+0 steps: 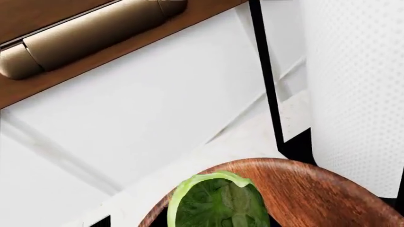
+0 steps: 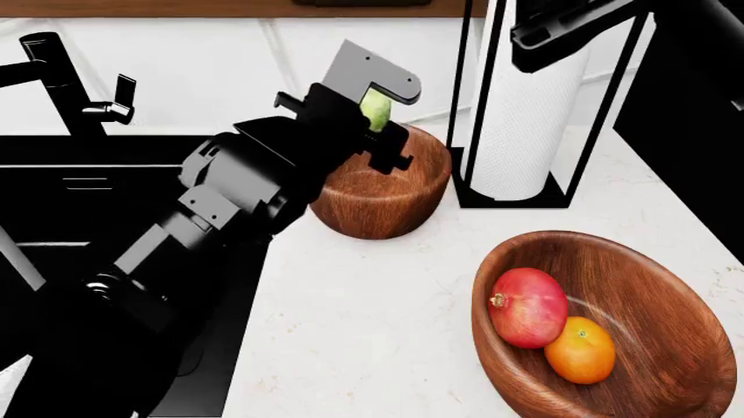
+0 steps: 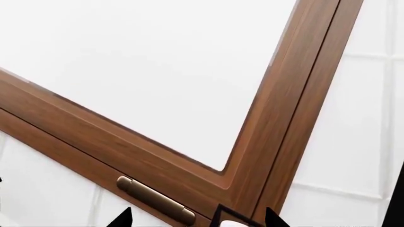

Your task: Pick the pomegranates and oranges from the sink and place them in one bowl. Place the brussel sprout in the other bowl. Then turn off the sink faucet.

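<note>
Left wrist view: the brussel sprout [image 1: 218, 202] hangs directly above the smaller bowl [image 1: 315, 194]. Head view: the left end effector [image 2: 375, 109], closed around the sprout, reaches forward over that bowl on the counter [image 2: 372, 322]. Right wrist view: window frame [image 3: 277, 109] and wall; the right end effector's fingertips show apart at the bottom edge.

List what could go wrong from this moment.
1. The left gripper holds the brussels sprout over the smaller wooden bowl; released too high, it might bounce onto the counter or toward the sink.
2. The paper towel holder stands close beside that bowl; a wide withdrawal could knock it.
3. The faucet lever remains untouched.
</note>
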### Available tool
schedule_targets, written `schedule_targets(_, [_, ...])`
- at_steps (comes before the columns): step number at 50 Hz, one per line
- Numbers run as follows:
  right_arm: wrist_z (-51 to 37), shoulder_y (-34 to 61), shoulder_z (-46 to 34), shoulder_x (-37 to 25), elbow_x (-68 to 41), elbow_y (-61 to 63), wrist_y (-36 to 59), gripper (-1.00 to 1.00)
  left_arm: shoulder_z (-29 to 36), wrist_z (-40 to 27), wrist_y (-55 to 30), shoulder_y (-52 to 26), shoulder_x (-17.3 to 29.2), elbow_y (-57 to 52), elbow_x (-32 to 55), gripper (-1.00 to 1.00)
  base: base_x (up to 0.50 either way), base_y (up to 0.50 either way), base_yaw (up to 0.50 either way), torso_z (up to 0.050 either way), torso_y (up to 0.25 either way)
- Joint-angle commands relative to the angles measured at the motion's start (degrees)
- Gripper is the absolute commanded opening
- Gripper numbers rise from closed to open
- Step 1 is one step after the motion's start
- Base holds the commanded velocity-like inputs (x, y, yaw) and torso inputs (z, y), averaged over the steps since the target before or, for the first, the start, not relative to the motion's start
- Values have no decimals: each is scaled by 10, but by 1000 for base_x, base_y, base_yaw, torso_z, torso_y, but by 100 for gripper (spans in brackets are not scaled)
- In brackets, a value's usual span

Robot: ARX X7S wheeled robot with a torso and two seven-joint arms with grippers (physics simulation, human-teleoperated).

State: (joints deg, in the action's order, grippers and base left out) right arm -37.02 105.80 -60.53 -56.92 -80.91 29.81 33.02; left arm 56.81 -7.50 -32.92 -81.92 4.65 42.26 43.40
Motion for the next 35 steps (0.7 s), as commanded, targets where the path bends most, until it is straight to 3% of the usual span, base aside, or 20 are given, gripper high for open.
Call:
schedule_targets(1, [-1, -6, 1, -1, 1, 2, -2, 100, 2, 20, 34, -3, -31, 80, -5, -100, 0, 0, 0, 0, 0])
schedule_targets(10, [-2, -12, 3, -7, 1, 6, -5, 100, 33, 22, 60, -13, -46, 131, 23, -100, 0, 0, 0, 0, 0])
schedule_targets(27, [-3, -17, 6, -9, 1, 8, -6, 100, 242, -1, 138, -39, -46, 187, 234, -100, 0, 0, 0, 1, 0])
schedule_targets(28, [-3, -17, 6, -10, 1, 9, -6, 100, 250, -3, 141, -40, -46, 187, 240, 100, 0, 0, 0, 0, 10])
schedule_targets(35, [-2, -19, 7, -10, 2, 8, -7, 100, 284, -5, 159, -47, -46, 190, 271, 100, 0, 0, 0, 0, 0])
